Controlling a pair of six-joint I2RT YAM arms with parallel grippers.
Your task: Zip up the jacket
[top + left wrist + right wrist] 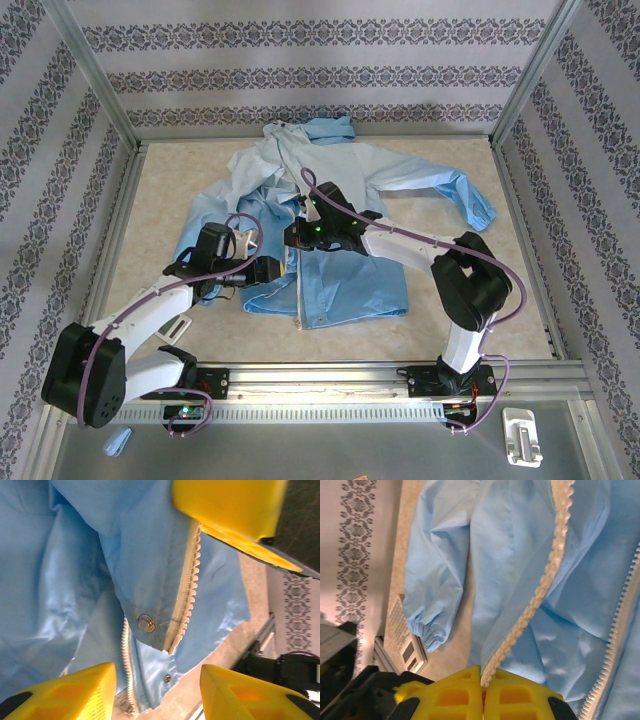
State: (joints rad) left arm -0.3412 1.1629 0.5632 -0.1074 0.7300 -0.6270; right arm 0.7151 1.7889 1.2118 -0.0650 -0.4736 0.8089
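Observation:
The light-blue jacket (345, 215) lies spread on the table, hood at the back, front unzipped. My right gripper (482, 680) is shut on the pale zipper edge (545, 580) of one front panel and holds it lifted; the other zipper row (620, 630) runs along the right. My left gripper (157, 695) is open just above the hem corner, nothing between its yellow fingers (75, 695). Beneath it I see a metal snap (146, 623), the toothed zipper edge (192, 580) and a second tooth row (126, 655). The right gripper's yellow finger (230, 505) pinches that edge at the top.
A gathered sleeve cuff (422, 625) lies on the beige tabletop (160, 190). A small blue scrap (118, 441) and a white clip-like object (522, 437) rest on the metal ledge in front. Aluminium frame posts (95, 75) and patterned walls enclose the table.

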